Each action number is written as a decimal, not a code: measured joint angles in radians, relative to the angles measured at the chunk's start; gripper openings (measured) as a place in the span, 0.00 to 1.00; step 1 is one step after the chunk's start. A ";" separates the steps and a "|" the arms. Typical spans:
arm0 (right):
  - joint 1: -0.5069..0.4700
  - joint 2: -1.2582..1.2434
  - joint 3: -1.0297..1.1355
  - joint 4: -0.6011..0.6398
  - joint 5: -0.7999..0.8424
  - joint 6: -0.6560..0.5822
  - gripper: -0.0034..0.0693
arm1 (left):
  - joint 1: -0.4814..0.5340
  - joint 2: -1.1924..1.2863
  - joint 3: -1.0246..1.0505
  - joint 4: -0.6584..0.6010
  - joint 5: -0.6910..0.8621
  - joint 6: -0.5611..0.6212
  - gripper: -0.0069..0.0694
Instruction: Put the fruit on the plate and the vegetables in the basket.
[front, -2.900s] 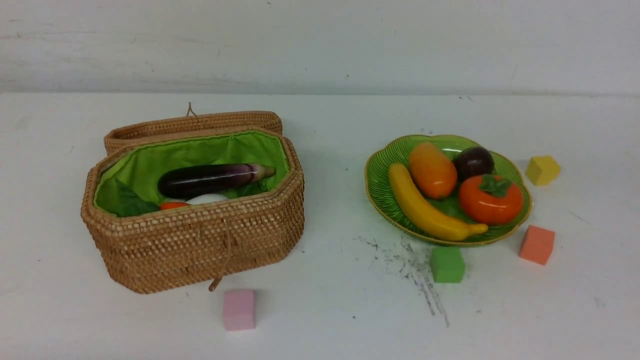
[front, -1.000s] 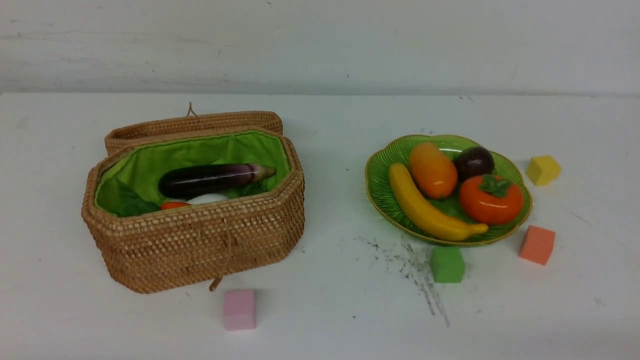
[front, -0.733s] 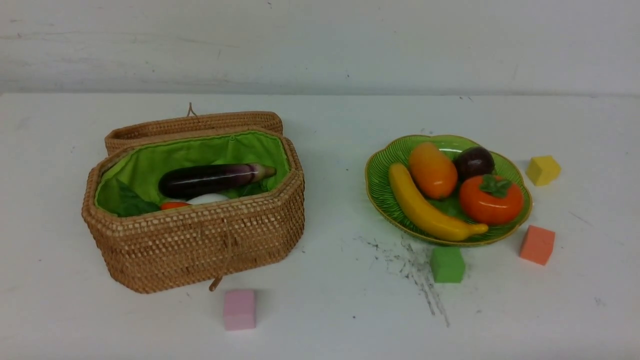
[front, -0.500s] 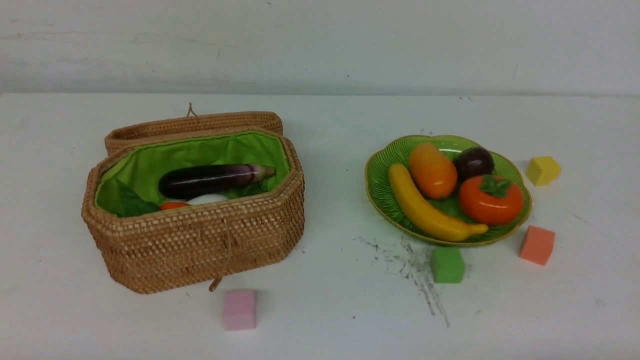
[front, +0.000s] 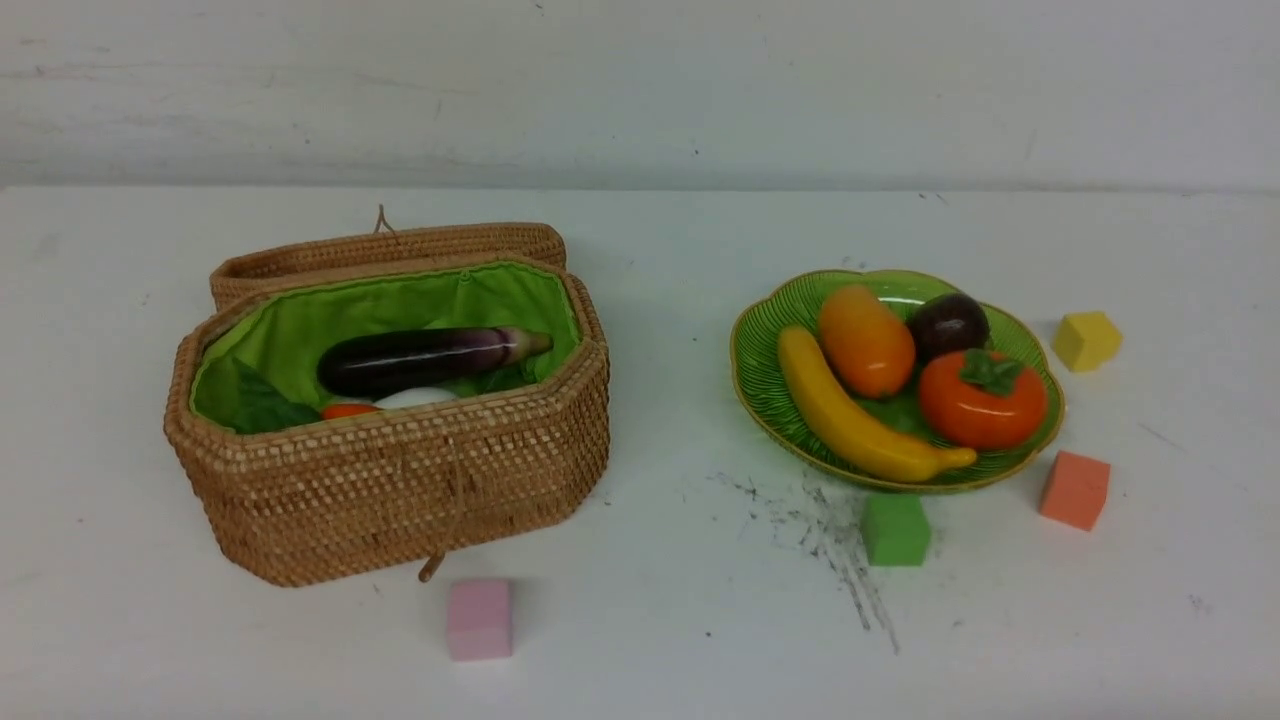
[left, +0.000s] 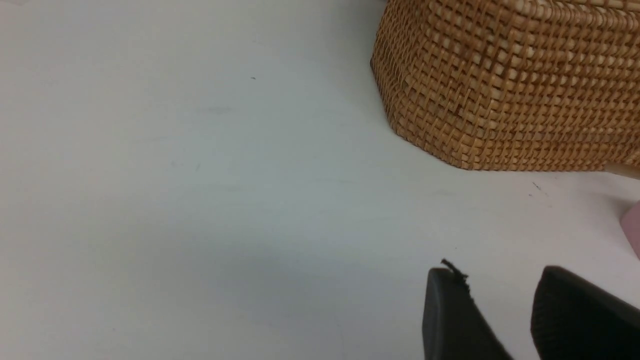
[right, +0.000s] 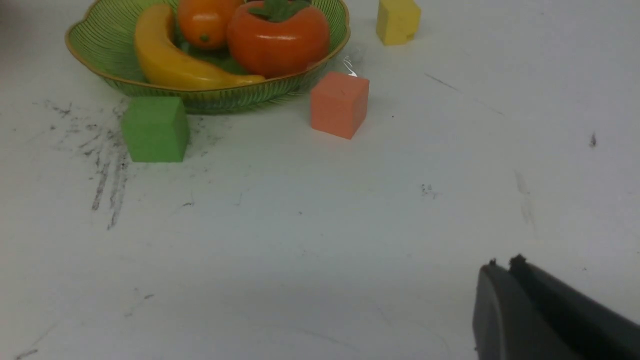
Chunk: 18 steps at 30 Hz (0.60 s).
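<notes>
A white table (front: 660, 620) held a woven rattan basket (front: 400, 490) on the left and a ribbed green plate (front: 760, 385) on the right. The basket's hinged lid (front: 385, 250) lay folded back behind it, showing the bright green lining. Inside lay a dark purple eggplant (front: 425, 358), with a white radish (front: 412, 398) and a sliver of orange-red carrot (front: 348, 410) just visible behind the front wall.

On the plate sat a yellow banana (front: 850, 420), an orange mango (front: 865, 340), a small dark purple fruit (front: 948, 325) and a persimmon (front: 982, 400) with a green leaf cap. Foam cubes stood on the table: a pink cube (front: 479, 620) in front of the basket, a green cube (front: 894, 529) just before the plate, an orange cube (front: 1074, 489) and a yellow cube (front: 1086, 340) to the plate's right.

The left gripper (left: 500, 300) hung over bare table near the basket's corner, its fingers apart with nothing between them. The right gripper (right: 505, 267) hung over bare table, well short of the plate, its fingers pressed together and empty.
</notes>
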<state>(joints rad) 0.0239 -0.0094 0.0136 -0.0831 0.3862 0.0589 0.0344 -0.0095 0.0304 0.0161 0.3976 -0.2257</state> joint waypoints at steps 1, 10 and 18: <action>0.000 0.000 0.000 0.000 0.000 0.000 0.10 | 0.000 0.000 0.000 0.000 0.000 0.000 0.40; 0.000 0.000 0.000 0.001 0.000 0.000 0.11 | 0.000 0.000 0.000 0.000 0.000 0.000 0.40; 0.000 0.000 0.000 0.001 0.000 0.000 0.13 | 0.000 0.000 0.000 0.000 0.000 0.000 0.40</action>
<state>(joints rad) 0.0239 -0.0094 0.0136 -0.0822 0.3862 0.0589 0.0344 -0.0095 0.0304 0.0161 0.3976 -0.2257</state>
